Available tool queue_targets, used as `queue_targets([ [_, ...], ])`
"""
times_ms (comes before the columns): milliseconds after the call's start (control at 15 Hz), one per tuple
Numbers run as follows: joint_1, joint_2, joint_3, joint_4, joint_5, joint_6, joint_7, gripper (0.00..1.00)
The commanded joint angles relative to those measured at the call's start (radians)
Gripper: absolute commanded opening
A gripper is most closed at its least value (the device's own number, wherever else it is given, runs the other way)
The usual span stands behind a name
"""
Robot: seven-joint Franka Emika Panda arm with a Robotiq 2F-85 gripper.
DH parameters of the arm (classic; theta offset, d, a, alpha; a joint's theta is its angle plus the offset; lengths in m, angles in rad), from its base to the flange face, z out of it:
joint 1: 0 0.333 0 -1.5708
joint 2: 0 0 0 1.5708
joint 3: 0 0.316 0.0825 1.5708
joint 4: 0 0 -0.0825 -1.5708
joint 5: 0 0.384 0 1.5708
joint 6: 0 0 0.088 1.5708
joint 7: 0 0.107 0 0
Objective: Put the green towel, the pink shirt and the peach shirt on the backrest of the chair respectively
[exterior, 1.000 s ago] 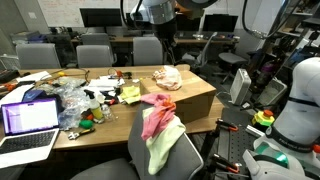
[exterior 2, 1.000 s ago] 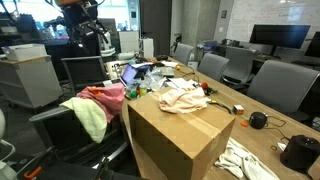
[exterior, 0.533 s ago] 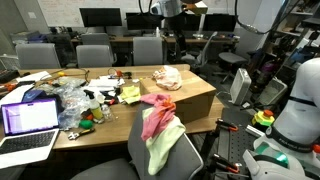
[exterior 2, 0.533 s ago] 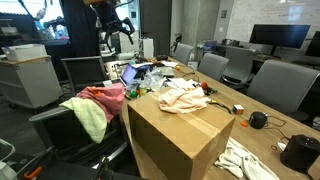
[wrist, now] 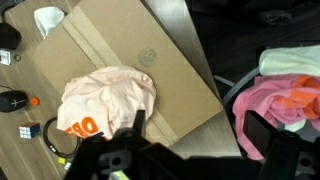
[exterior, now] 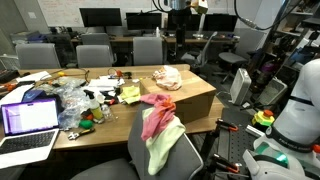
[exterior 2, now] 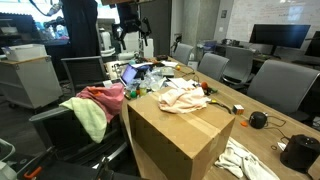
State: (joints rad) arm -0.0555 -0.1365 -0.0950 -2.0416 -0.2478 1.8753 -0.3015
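Peach shirt (wrist: 105,100): I see it lying crumpled on top of the box (exterior 2: 180,140).
Pink shirt (exterior: 157,112), towel (exterior: 165,148): both draped over the back of the near chair (exterior: 137,158).
Gripper (wrist: 195,150): fingers spread wide, holding nothing, high above the box.

Box (wrist: 150,45): matt brown cardboard, smooth.
Peach shirt (wrist: 105,100), pink shirt (wrist: 268,105), green towel (exterior: 162,150): soft matt cloth, creased.
Table (exterior: 120,126): smooth wood-look finish.

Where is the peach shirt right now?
In both exterior views the peach shirt lies crumpled on the cardboard box, beside the chair that holds the pink shirt and green towel.
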Motion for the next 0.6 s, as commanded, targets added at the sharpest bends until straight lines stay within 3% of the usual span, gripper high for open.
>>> queue_targets([
  [0,-0.033,0.01,-0.03,0.026,0.058,0.084,0.055,1.0],
  [533,-0.101,0.143,-0.087,0.116,0.161,0.194,0.171,1.0],
])
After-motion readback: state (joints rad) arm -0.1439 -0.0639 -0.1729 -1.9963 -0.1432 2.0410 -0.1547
